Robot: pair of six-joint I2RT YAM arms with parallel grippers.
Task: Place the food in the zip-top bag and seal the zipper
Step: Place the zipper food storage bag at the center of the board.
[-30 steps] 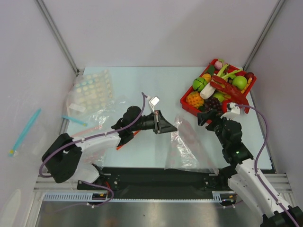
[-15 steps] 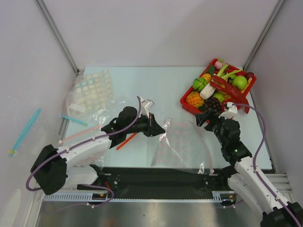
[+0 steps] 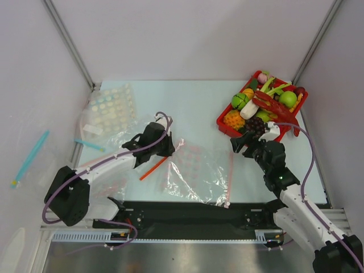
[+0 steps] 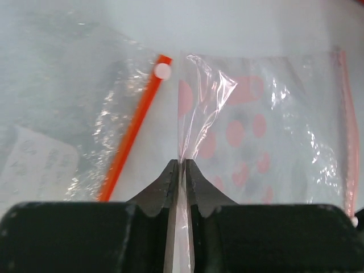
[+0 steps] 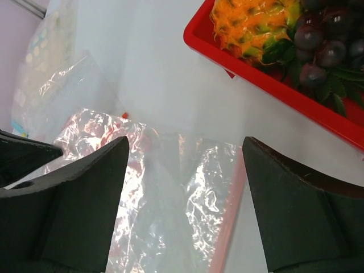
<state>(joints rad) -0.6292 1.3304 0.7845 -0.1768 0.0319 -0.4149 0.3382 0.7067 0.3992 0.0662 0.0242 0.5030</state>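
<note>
**Top view:** The bag (image 3: pixel 199 173) lies flat on the table (image 3: pixel 193 108), near the middle and between the arms. Its zipper (image 3: pixel 229 176) runs along the right edge. The left claw (image 3: pixel 166 145) is at the bag's far left corner, probably to pin it so the mouth faces the other arm. The right claw (image 3: pixel 240 143) hovers between the zipper and the red tray (image 3: pixel 222 125), within reach of both. The food is in the tray at the far right, including the crayfish (image 3: pixel 272 104) and the grapes (image 3: pixel 257 123). A dotted bag (image 3: pixel 111 108) sits unused at the far left.

**Left wrist:** The jaws are pressed together on a pinch of the bag's film. Pink spots show on or through the plastic; I cannot tell which. An orange strip (image 4: pixel 133 131) lies just to the left. A paper label (image 4: pixel 34 165) has writing on it, too blurred to read.

**Right wrist:** The fingers (image 5: pixel 68 193) stand wide apart and hold nothing, above the bag's zipper side. The grapes and a pineapple (image 5: pixel 250 23) sit at the tray's near edge. No brand or readable text shows in any view.
</note>
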